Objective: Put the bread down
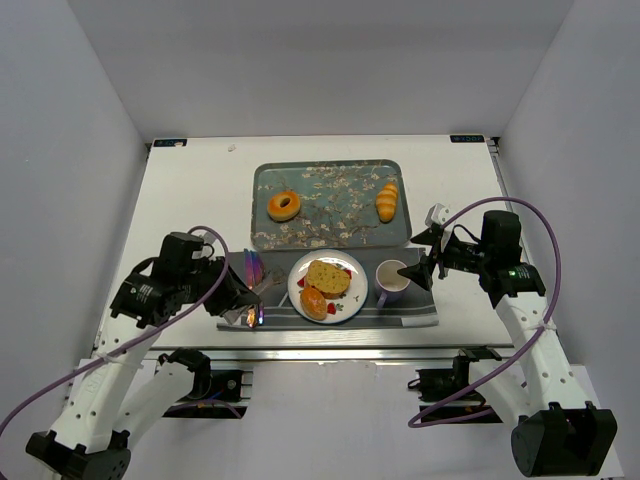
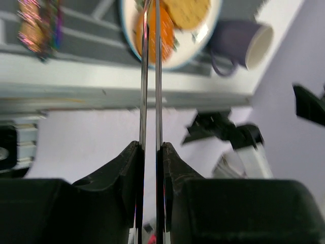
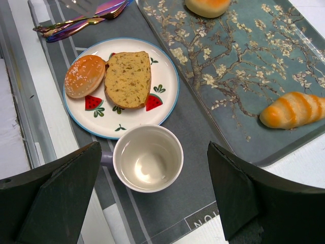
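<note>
Hovering over the empty mug (image 3: 147,158), the right gripper (image 3: 162,203) had its fingers spread wide with nothing between them. The bread slice (image 3: 128,79) lay flat on the watermelon-patterned plate (image 3: 127,129), just beyond the mug and a little left of that gripper, touching a round bun (image 3: 85,76) on its far-left side. A striped croissant (image 3: 292,116) sat ahead and to the right on the floral tray (image 3: 238,66). The left gripper (image 2: 151,150) was pinched narrow on a thin metal tool (image 2: 150,76), perhaps tongs, whose twin strips reached forward over the plate's edge toward the bun. The slice looked light, soft and crumbly, likely to tear or dent under a hard squeeze, so a gentle pinch across its crusted long edges, where it should be firmest, would probably suit it best.
</note>
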